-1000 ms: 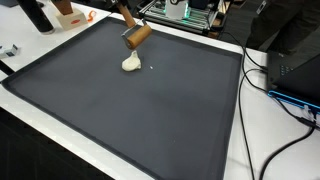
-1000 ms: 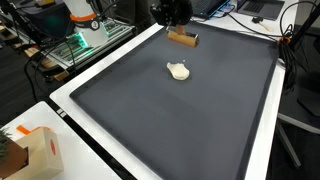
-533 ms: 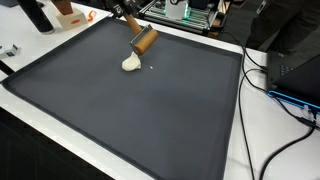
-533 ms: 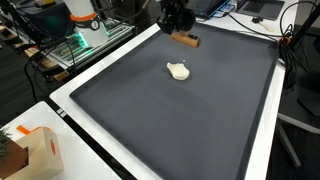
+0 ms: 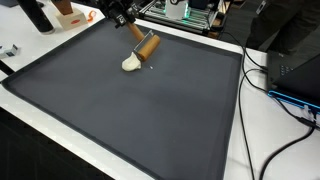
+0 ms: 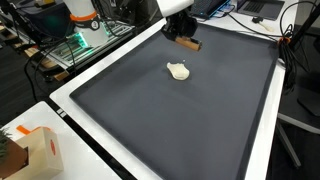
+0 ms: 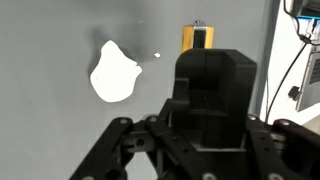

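Observation:
My gripper (image 7: pixel 213 100) is shut on a wooden-handled tool (image 7: pixel 197 37). In both exterior views the gripper (image 5: pixel 122 12) (image 6: pixel 178 18) hangs at the far edge of a dark mat (image 5: pixel 150 120) (image 6: pixel 180 130). The tool (image 5: pixel 147 46) (image 6: pixel 187 43) slants down from it, just above the mat. A white blob (image 5: pixel 131 63) (image 6: pixel 179 71) (image 7: pixel 113 73) lies on the mat close beside the tool's lower end, apart from it. A tiny white crumb (image 5: pixel 151 68) (image 7: pixel 156 56) lies next to the blob.
A white table border (image 5: pixel 236 140) rings the mat. Cables (image 5: pixel 290 110) and a black box (image 5: pixel 295 70) lie off one side. Electronics (image 5: pixel 190 12) stand behind the far edge. A cardboard box (image 6: pixel 35 155) sits at a near corner.
The gripper has come down and shifted along the far edge. The tool has tilted steeper, and its wooden end now sits closer to the white blob. The blob has not moved.

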{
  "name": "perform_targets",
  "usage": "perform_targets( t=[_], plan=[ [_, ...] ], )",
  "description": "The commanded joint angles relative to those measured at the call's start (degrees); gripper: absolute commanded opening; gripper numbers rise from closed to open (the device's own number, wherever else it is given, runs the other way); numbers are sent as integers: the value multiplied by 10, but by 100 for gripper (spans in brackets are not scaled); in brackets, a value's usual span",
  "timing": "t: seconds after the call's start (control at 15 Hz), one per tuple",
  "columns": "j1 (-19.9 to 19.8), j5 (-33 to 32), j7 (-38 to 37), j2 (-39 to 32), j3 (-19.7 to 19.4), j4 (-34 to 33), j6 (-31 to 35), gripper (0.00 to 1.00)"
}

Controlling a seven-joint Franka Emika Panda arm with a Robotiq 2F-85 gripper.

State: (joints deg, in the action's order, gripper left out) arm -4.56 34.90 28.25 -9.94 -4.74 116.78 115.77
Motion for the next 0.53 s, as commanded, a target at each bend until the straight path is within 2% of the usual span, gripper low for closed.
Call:
perform_targets(
  t=[0.0, 0.47],
  plan=[
    [-15, 22, -3, -13, 13, -12, -10, 24],
    [-20, 28, -19, -25, 17, -10, -6, 24]
  ],
)
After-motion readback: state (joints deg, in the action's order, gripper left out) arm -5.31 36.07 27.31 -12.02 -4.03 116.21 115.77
